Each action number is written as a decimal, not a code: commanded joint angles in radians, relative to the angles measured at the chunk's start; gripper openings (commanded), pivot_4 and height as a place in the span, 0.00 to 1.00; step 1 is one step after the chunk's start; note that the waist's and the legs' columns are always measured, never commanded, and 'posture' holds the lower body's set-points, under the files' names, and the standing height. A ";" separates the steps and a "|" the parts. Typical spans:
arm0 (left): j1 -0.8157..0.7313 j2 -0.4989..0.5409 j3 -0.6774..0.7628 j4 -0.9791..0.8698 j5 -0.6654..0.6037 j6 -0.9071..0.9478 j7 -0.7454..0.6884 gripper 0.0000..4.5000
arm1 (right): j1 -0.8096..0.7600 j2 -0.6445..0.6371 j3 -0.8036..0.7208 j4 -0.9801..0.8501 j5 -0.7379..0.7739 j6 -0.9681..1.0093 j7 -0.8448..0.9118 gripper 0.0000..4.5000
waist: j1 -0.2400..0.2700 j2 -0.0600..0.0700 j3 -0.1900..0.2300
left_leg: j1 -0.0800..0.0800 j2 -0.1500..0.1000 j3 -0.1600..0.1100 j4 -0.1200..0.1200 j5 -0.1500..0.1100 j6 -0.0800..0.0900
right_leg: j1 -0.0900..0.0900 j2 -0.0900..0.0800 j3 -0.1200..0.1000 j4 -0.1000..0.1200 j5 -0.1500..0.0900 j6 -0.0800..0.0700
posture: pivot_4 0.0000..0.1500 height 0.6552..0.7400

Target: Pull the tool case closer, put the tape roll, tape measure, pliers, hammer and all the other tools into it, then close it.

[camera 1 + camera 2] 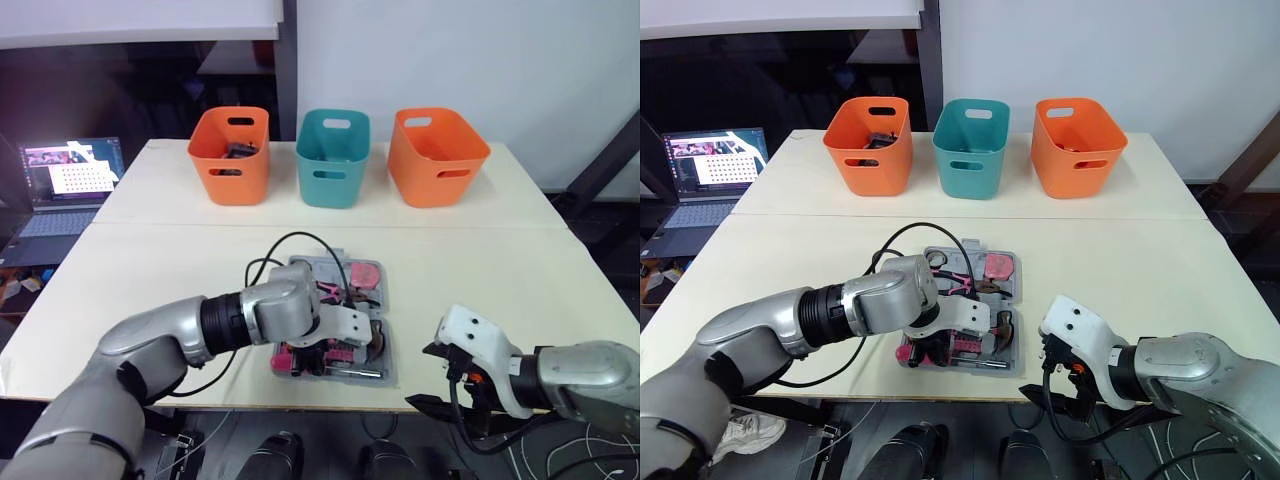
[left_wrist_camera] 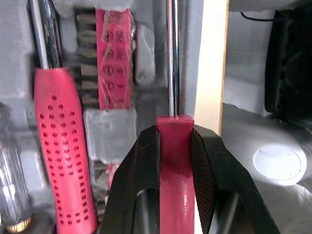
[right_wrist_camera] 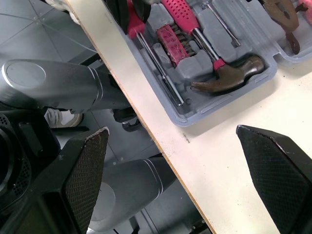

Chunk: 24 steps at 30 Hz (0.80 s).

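Observation:
The grey tool case (image 1: 389, 374) lies open near the table's front edge. It holds a hammer (image 3: 225, 83), a red bit holder (image 2: 113, 58), pliers (image 1: 345, 295) and a pink tape measure (image 1: 365, 273). My left gripper (image 1: 300, 358) is over the case's front left corner, shut on the red handle of a screwdriver (image 2: 173, 146). The screwdriver's steel shaft (image 2: 171, 58) runs along the case's front edge. My right gripper (image 1: 425, 375) hangs open at the table's front edge, right of the case, with nothing between its fingers (image 3: 83, 180).
Three bins stand in a row at the back: orange (image 1: 232, 155), teal (image 1: 333, 158), orange (image 1: 437, 155). A black cable (image 1: 300, 245) loops over the table behind the case. A laptop (image 1: 65, 190) sits on a surface to the far left.

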 commanded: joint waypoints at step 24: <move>0.004 -0.065 -0.027 0.085 0.039 -0.139 0.047 0.09 | -0.043 -0.041 -0.012 0.021 0.040 -0.012 -0.056 1.00 | 0.004 0.001 -0.001 | 0.001 0.000 0.000 0.001 0.000 0.001 | 0.002 -0.001 0.000 -0.002 0.000 0.000 | 1.00 1.00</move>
